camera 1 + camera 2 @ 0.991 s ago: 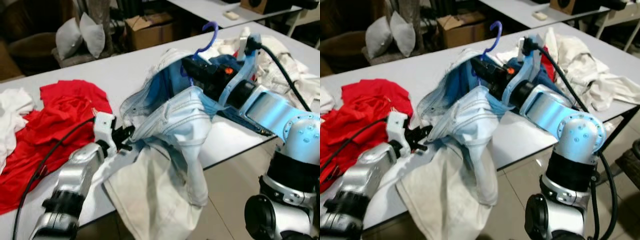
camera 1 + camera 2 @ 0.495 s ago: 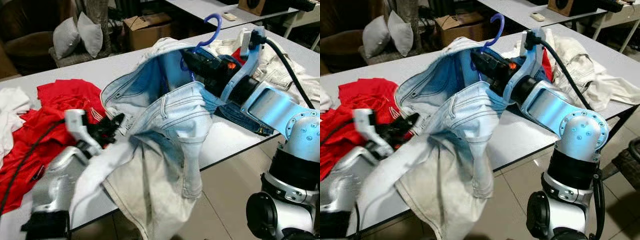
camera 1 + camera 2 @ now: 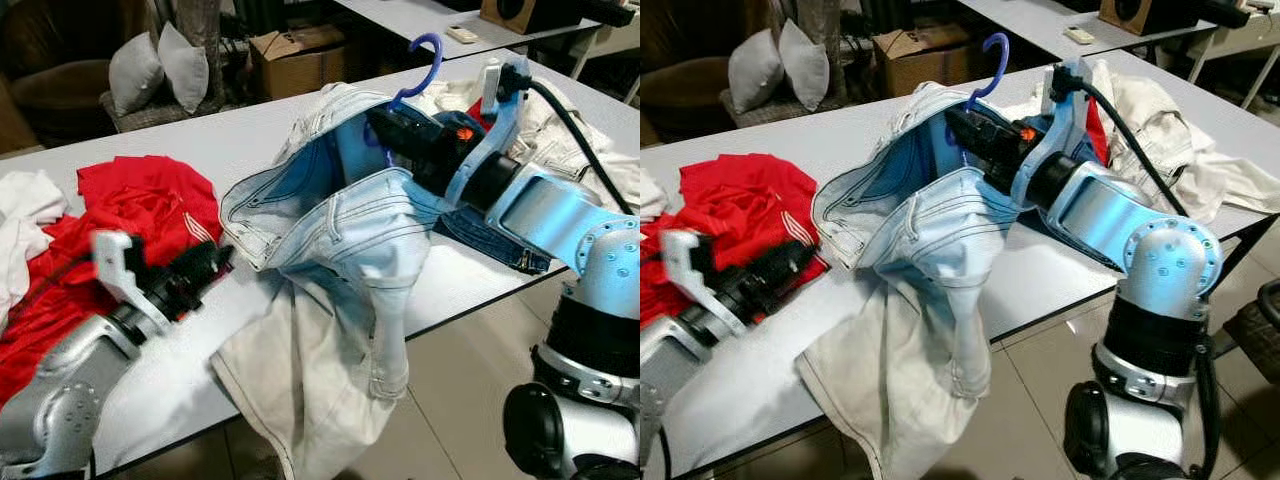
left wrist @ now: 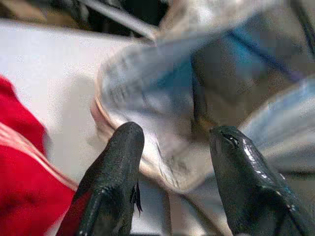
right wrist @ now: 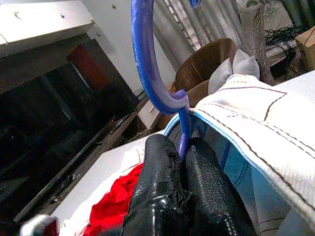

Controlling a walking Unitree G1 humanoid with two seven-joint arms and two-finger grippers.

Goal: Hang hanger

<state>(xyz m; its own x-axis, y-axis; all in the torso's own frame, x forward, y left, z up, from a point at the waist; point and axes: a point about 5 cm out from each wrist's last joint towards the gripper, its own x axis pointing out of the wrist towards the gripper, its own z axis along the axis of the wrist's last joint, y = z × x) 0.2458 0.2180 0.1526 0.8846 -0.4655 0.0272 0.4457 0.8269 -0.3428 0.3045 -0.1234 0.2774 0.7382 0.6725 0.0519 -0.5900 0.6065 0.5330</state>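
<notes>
Left gripper (image 4: 174,162) has let go of jeans (image 3: 340,250), jaws apart; right gripper (image 5: 179,162) clamps hanger (image 5: 147,73).

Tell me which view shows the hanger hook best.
The right wrist view: the purple hanger hook curves up close, its stem pinched by the right gripper. Both eye views show it small above the jeans.

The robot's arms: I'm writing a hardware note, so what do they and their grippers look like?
Both arms are silver metal with rounded, bolted joints and black bands. Each wrist carries a pale camera bracket fed by a thick black cable. The right gripper and left gripper each have two long, glossy black fingers. An orange spot marks the right gripper's black body.
</notes>
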